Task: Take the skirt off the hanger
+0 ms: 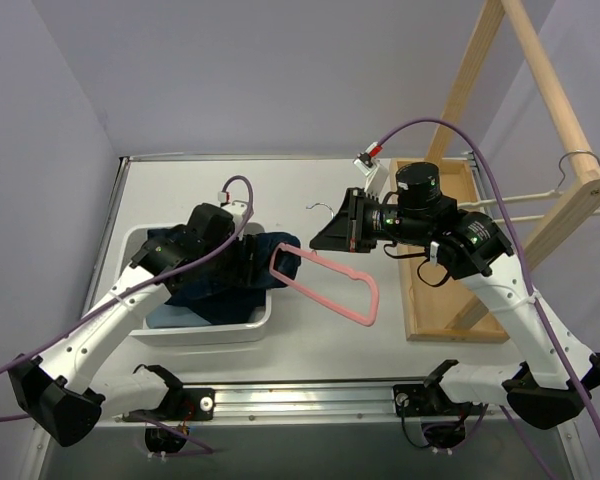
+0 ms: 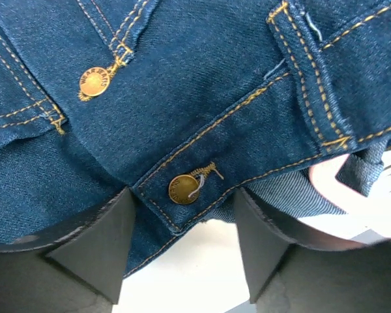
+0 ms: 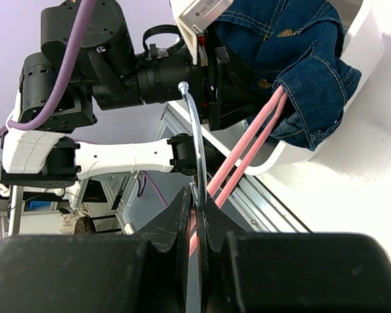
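Observation:
The dark blue denim skirt (image 1: 215, 280) lies bunched in a white bin (image 1: 140, 240). The pink hanger (image 1: 330, 285) hangs just right of the bin, its left end tucked into a fold of the skirt (image 3: 293, 59). My right gripper (image 1: 317, 242) is shut on the hanger (image 3: 247, 150) at the base of its metal hook (image 3: 195, 130). My left gripper (image 1: 242, 254) is down on the skirt. Its fingers (image 2: 104, 241) stand open, with the buttoned waistband edge (image 2: 186, 189) between them and one finger touching denim.
A wooden clothes rack (image 1: 540, 60) with a flat base board (image 1: 440, 290) stands at the right, and a wire hanger (image 1: 580, 160) hangs on its rail. The bin wall (image 3: 371, 45) rises round the skirt. The table's front rail runs below the bin.

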### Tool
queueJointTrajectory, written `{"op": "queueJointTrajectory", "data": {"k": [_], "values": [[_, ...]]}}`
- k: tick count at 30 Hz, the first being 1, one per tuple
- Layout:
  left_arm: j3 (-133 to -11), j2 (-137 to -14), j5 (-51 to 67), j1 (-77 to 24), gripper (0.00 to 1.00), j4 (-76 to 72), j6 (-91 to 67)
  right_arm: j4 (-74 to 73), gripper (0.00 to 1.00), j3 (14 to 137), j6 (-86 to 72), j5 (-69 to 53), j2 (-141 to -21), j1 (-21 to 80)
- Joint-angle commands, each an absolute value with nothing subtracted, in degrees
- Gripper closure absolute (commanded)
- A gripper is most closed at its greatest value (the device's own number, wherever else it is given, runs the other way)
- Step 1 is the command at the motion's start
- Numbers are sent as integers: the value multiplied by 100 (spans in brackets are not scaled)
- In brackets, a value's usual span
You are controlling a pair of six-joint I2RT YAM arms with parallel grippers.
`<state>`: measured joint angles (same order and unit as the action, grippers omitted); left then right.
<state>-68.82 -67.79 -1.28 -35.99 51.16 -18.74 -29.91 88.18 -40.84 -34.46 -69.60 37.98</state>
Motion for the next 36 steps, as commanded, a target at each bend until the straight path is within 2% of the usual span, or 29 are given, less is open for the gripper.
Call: {"op": "queueJointTrajectory", "data": {"k": [1,2,5,12,23,29,36], "values": [[-6847,-6847,-272,-3630,38,4852,-1775,-2602,100,9035,-4184,-3481,-6776,3850],[-6873,-6890,-290,-3630,61,4860,-1784,-2619,100,9044,-4175,-3463,-6768,3858],[-6917,-6943,-448,-3621,97,4939,-1836,-2681,100,9044,-4175,-3437,-6741,3858],[-7092,-6829,-949,-3437,98,5255,-1978,-3066,100,9026,-4096,-3524,-6592,3911],[-7479,-6082,-1476,-2199,98,6247,-1390,-3700,100,9649,-3929,-3191,-6451,3902],[-7348,-5985,-1573,-1916,98,6513,-1309,-3656,100,9844,-3937,-3041,-6504,3902],[-6831,-6512,-46,-1477,98,6188,-1845,-3638,100,10072,-3911,-3067,-6662,3902]]}}
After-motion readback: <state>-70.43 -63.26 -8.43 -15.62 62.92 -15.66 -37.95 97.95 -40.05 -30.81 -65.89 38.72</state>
